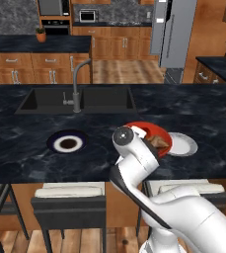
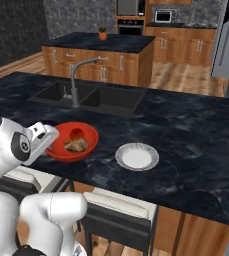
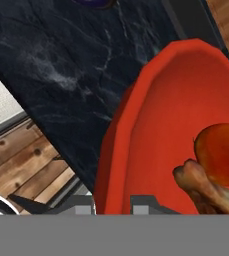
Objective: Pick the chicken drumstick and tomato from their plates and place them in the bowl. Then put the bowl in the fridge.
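At the near edge of the dark marble counter (image 1: 25,143), the gripper (image 3: 113,204) is closed down on the near rim of the red bowl (image 2: 88,134); in the hand view its two dark tips sit either side of that rim, so the jaws appear clamped on the bowl wall rather than on empty air. Inside the bowl lie the chicken drumstick (image 3: 206,186) and, touching it on the far side, the tomato (image 3: 222,152), so the loading step reads as complete and the step in hand is the carrying of the bowl. Just right of the bowl rests the plain white plate (image 2: 137,157), bare; to the left, well apart, sits the navy-rimmed plate (image 1: 68,143), also bare. Beyond these lie the sink (image 1: 77,99) with its tap (image 1: 78,84), and far across the room, to the right, stands the grey fridge (image 1: 172,34). The next move probably calls for a level carry, since a rim grip on a shallow bowl could tip and spill the contents, with a drive towards the fridge.
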{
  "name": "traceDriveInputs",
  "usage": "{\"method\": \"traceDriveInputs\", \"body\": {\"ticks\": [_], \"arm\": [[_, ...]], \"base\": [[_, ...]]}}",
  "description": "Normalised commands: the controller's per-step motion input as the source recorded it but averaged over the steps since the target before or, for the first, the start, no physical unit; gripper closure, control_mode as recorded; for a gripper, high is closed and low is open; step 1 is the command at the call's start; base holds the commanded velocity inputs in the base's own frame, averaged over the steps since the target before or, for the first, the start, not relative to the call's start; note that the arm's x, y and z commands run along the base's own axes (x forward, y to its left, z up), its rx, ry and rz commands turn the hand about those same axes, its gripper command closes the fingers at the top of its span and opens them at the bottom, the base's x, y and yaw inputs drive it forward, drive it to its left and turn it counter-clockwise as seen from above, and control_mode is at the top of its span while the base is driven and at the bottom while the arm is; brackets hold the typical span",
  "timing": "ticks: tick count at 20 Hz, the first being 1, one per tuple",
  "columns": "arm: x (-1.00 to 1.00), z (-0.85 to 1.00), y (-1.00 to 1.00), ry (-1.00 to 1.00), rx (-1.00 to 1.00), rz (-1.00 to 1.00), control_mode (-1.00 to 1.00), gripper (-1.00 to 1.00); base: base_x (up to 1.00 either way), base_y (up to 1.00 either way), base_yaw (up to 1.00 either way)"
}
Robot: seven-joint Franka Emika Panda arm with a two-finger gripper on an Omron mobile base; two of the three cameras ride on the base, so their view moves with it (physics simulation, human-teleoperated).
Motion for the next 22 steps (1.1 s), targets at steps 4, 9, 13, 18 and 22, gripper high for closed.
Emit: {"method": "traceDriveInputs", "body": {"ticks": [4, 9, 13, 18, 22], "arm": [[-0.25, 0.15, 0.0, 0.07, -0.01, -0.02, -1.0, 1.0], [0.0, 0.0, 0.0, 0.0, 0.01, 0.0, -1.0, 1.0], [0.0, 0.0, 0.0, 0.0, 0.0, 0.0, -1.0, 1.0], [0.0, 0.0, 0.0, 0.0, 0.0, 0.0, 1.0, 1.0], [0.0, 0.0, 0.0, 0.0, 0.0, 0.0, 1.0, 1.0]], "base": [[0.0, 0.0, 0.0], [0.0, 0.0, 0.0], [0.0, 0.0, 0.0], [0.0, 0.0, 0.0], [0.0, 0.0, 0.0]]}}
